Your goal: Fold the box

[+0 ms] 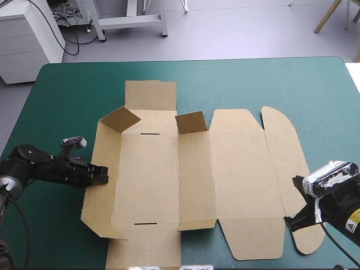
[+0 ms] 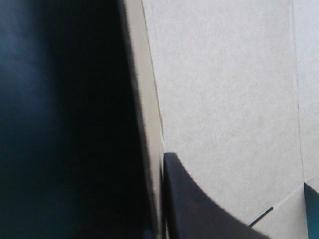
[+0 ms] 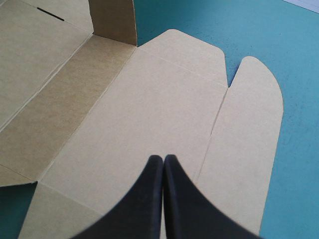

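**Entry: left side wall, due for raising**

Item: the box (image 1: 242, 180), brown, lies opened out across the middle of the teal-green cover (image 1: 73, 95). Most panels are flat. Two small flaps (image 1: 121, 119) stand up at the far corners of the base.

Held by: my left gripper (image 1: 100, 174), pinching the left wall (image 1: 104, 163) at its outer edge. The left wrist view shows the board's edge between the black fingers (image 2: 199, 211).

Idle: my right gripper (image 1: 289, 221), fingers pressed together with nothing between them. It sits at the near right, over the lid (image 3: 149, 109) beside the rounded flap (image 3: 249, 124).

Handling, as I judge it: I'd swing the wall up about its crease rather than pull outward, so the base doesn't slide. The right tip pressed on the lid would pin the sheet.

Risks: the board slipping from the pinch, or bending off the crease.
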